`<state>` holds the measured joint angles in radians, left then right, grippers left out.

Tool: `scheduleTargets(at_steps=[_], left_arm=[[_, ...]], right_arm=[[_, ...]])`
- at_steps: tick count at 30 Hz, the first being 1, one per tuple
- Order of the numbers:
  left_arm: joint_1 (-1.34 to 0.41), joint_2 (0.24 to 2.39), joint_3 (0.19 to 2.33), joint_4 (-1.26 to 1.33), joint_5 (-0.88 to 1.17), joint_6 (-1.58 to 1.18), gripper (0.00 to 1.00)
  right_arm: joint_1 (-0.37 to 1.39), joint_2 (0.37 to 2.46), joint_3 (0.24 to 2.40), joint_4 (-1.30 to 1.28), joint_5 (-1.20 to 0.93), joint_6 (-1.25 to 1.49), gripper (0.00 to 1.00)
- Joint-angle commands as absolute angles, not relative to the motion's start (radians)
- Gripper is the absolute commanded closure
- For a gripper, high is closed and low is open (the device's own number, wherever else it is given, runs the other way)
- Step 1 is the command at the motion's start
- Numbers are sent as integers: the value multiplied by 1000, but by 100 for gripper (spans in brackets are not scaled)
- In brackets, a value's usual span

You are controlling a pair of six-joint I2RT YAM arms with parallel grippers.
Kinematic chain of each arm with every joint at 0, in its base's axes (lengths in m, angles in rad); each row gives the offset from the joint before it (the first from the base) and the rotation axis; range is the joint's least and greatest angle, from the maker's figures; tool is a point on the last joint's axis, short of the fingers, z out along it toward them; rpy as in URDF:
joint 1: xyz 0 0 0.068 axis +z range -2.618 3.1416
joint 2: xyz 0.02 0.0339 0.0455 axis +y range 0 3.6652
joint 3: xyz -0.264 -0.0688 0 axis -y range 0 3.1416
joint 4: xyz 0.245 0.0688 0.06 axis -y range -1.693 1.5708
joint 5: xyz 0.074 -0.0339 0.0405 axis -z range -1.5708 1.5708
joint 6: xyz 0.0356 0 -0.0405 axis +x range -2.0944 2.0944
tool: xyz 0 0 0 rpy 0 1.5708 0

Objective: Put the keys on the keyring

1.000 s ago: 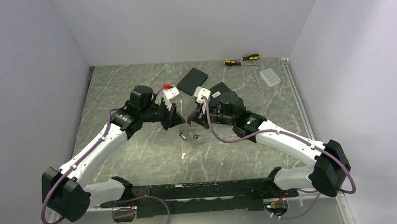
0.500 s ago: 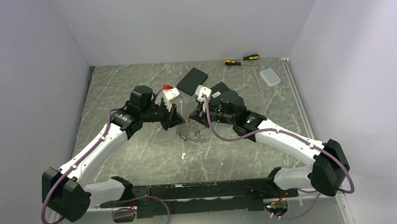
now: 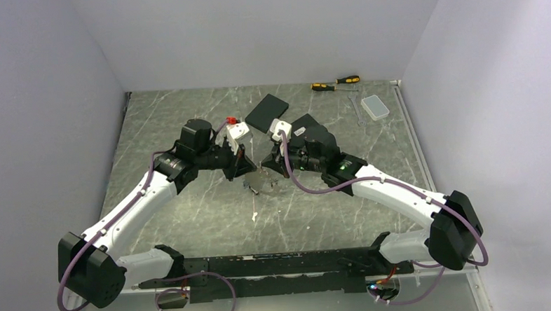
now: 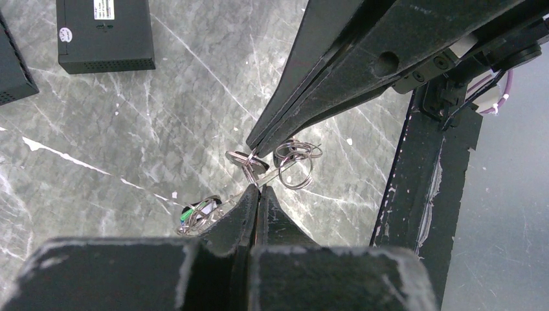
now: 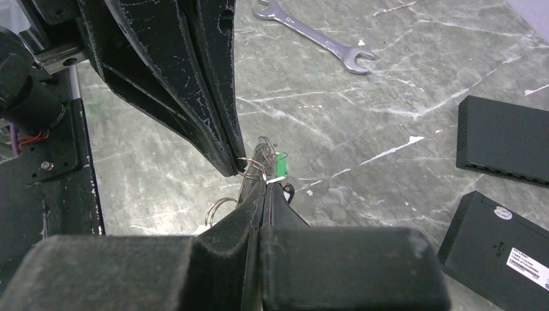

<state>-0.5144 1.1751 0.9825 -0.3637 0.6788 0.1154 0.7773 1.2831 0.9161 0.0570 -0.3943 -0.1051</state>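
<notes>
Keys (image 4: 248,159) of small silver metal sit bunched above the middle of the grey marbled table (image 3: 187,117), caught between the two black fingertip pairs that meet there nose to nose. One key has a green plastic head (image 5: 280,163); it lies just past the right gripper's tips, and whether it hangs or rests on the stone cannot be told. The thin grey wire keyring (image 4: 296,175) loops out beside the keys, with smaller coiled rings touching it.

The left gripper (image 4: 257,192) has its jaws pressed together on a sliver of metal that seems to be the wire of the keyring. The right gripper (image 5: 267,184) is likewise squeezed to a slit, pinching what looks like one of the keys at its head. The two sets of tips stand just apart.

A small whitish scrap (image 3: 254,214) lies alone on the table, nearer the arm bases. Bare marble spreads to the left wall and toward the black near rail (image 3: 277,264). Behind the grippers lie two flat black boxes (image 3: 267,112), one partly under the right arm. Farther right and back are a silver spanner (image 5: 317,42), a clear plastic case (image 3: 376,107) near the right edge, and two yellow-and-black screwdrivers (image 3: 336,83) against the back wall.
</notes>
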Motion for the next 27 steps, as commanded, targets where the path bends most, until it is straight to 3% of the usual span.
scheduleTargets(at_steps=[1, 27], left_arm=[[-529, 1140, 1028, -319, 713, 128, 100], [-533, 1102, 1008, -297, 711, 147, 100]], right_arm=[[765, 1286, 964, 94, -408, -92, 100], [737, 1261, 937, 89, -408, -66, 100]])
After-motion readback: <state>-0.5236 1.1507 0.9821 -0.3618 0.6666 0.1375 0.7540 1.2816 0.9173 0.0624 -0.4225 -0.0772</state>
